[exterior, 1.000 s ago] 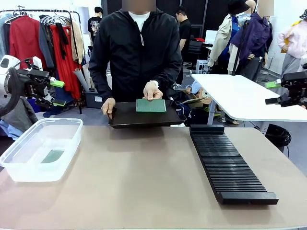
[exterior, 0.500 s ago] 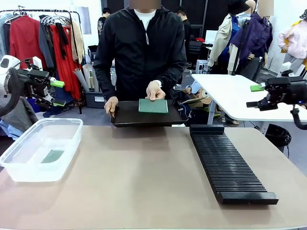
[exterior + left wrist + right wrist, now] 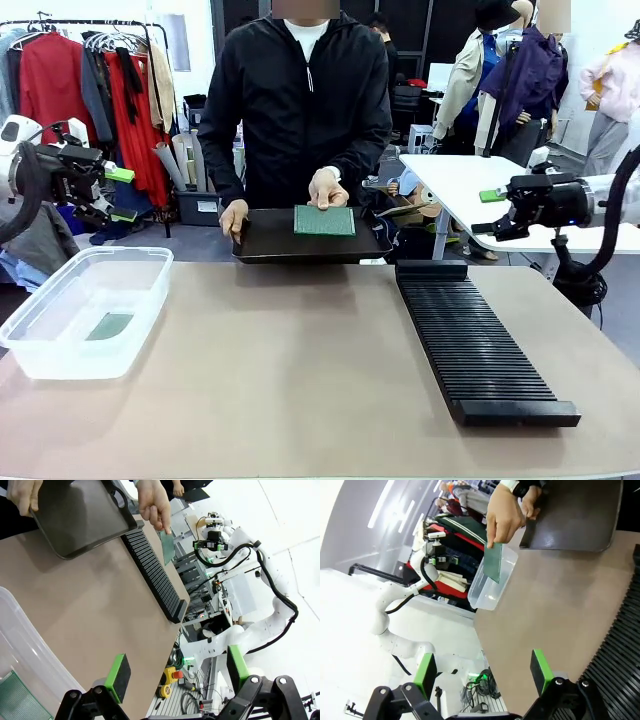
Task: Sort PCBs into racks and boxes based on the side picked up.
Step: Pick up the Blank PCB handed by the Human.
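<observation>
Lying seemingly beyond right end effector [image 3: 487,212]: PCB [image 3: 324,220]

**Where my three cameras sit**

My front camera is fixed between my arms at my edge of the table [image 3: 300,400]. It looks across to the person [image 3: 305,100] at the far side, standing far enough back to take in the tub [image 3: 60,350], tray [image 3: 262,242] and rack [image 3: 470,340] whole.

My left wrist camera sits close behind my left gripper [image 3: 177,672], rolled sideways. From the table's left side it looks over the tub's corner toward the tray, the rack and my right arm [image 3: 245,536] beyond.

My right wrist camera looks along my right gripper [image 3: 483,671] the opposite way, over the rack toward the tub and my left arm [image 3: 395,597].

All three share the tray and tabletop.
</observation>
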`<state>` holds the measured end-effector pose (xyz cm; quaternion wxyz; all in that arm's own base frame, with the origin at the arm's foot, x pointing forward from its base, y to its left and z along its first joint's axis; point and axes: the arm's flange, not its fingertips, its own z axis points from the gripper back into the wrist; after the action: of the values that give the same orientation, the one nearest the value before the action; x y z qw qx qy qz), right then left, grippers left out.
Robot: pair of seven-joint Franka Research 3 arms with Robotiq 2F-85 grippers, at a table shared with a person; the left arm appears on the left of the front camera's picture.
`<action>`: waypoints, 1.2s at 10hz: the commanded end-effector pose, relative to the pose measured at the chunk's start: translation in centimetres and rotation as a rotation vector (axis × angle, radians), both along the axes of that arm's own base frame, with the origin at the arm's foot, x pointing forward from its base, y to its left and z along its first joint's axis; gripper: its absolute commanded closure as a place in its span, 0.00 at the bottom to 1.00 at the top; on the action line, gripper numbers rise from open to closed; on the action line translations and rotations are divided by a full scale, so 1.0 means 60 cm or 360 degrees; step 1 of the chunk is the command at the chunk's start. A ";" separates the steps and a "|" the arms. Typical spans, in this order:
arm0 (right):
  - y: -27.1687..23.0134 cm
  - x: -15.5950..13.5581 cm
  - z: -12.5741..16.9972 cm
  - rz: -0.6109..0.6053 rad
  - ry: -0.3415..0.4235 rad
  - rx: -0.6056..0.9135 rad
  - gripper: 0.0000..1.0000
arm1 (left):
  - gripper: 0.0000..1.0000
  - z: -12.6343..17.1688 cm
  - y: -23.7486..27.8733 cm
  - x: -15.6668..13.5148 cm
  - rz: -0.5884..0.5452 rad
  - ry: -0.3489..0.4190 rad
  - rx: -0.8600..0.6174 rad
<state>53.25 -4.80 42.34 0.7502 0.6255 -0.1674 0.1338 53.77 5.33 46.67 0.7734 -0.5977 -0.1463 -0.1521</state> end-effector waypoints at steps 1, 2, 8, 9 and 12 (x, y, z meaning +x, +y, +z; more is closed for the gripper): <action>0.020 0.025 -0.013 0.0051 -0.0037 0.0098 0.00 | 0.00 0.002 0.001 0.000 -0.0001 0.0004 0.0012; 0.032 0.028 -0.021 0.0067 -0.0039 0.0121 0.00 | 0.00 0.002 0.001 0.000 -0.0001 0.0004 0.0012; 0.099 0.078 -0.059 0.0128 0.0111 0.0192 0.00 | 0.00 0.002 0.001 0.000 -0.0001 0.0004 0.0012; 0.112 0.091 -0.063 0.0129 0.0138 0.0183 0.00 | 0.00 0.002 0.001 0.000 -0.0001 0.0004 0.0012; 0.147 0.115 -0.076 0.0151 0.0132 0.0167 0.00 | 0.00 0.002 0.001 0.000 -0.0001 0.0004 0.0012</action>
<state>58.87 3.52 37.27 0.7173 0.6725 -0.1114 0.1445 53.77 5.33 46.66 0.7735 -0.5977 -0.1462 -0.1520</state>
